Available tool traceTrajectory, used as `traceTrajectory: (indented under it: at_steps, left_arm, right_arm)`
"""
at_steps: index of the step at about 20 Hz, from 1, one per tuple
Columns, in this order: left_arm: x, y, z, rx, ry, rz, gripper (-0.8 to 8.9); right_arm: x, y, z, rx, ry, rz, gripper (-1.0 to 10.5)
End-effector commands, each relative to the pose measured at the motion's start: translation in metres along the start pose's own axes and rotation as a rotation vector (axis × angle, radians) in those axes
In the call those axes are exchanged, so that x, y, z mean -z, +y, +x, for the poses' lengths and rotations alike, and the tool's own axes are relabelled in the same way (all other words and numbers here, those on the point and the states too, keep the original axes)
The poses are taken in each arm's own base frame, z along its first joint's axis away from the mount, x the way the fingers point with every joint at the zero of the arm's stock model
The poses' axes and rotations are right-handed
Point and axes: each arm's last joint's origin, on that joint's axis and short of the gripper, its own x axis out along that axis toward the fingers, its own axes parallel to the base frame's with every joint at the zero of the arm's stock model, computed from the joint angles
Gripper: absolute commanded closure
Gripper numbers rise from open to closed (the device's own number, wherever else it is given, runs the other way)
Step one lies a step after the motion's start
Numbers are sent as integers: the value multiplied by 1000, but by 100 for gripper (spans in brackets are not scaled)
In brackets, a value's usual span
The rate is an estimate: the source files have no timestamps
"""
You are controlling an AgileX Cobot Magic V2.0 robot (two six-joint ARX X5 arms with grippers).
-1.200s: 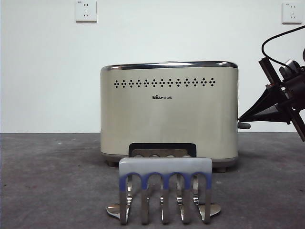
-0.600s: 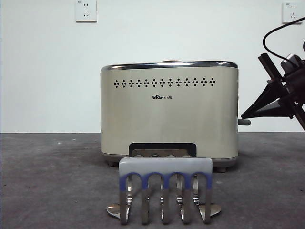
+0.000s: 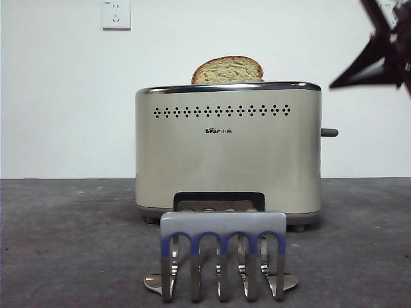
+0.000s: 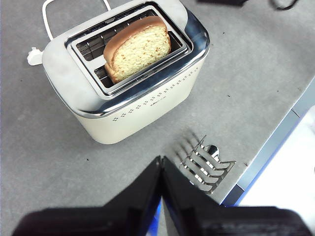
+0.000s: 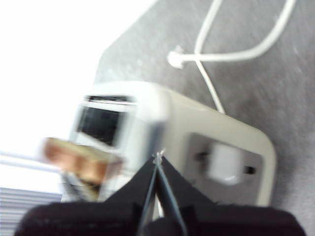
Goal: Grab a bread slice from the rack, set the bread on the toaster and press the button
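The slice of bread (image 3: 228, 69) stands upright in the slot of the toaster (image 3: 228, 160), its domed top above the chrome rim. It also shows in the left wrist view (image 4: 138, 49) and, blurred, in the right wrist view (image 5: 81, 161). The button (image 3: 329, 132) sticks out high on the toaster's right end. The rack (image 3: 223, 253) stands in front of the toaster with no bread in it. My right gripper (image 3: 335, 84) is shut and empty, above and to the right of the button, apart from it. My left gripper (image 4: 161, 160) is shut and empty, high above the rack (image 4: 204, 164) and toaster (image 4: 142, 105).
A white cable and plug (image 4: 34, 55) lie behind the toaster, also seen in the right wrist view (image 5: 216, 54). The table's edge (image 4: 275, 147) runs close beside the rack. Two white wall sockets (image 3: 115, 14) are on the back wall.
The right gripper rose from beside the button to the top right corner. The button moved up the toaster's end. The bread rose out of the slot.
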Motion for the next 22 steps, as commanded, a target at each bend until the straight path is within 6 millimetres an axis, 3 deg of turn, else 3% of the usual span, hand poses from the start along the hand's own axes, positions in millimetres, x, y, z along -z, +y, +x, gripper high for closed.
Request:
traceTrajectory:
  at_steps: [1, 3, 14, 22]
  left_arm:
    - [1, 0, -1, -4, -4, -4, 820]
    - [1, 0, -1, -3, -4, -4, 816]
    - [1, 0, 0, -3, -2, -4, 816]
    - [1, 0, 0, -4, -2, -4, 817]
  right_arm:
    - [-3, 30, -21, -11, -49, -60, 954]
    - [-4, 60, -44, -9, -80, -133, 954]
    - [2, 175, -142, 277, -160, -403, 949]
    - [13, 210, -184, 544, -219, -394, 946]
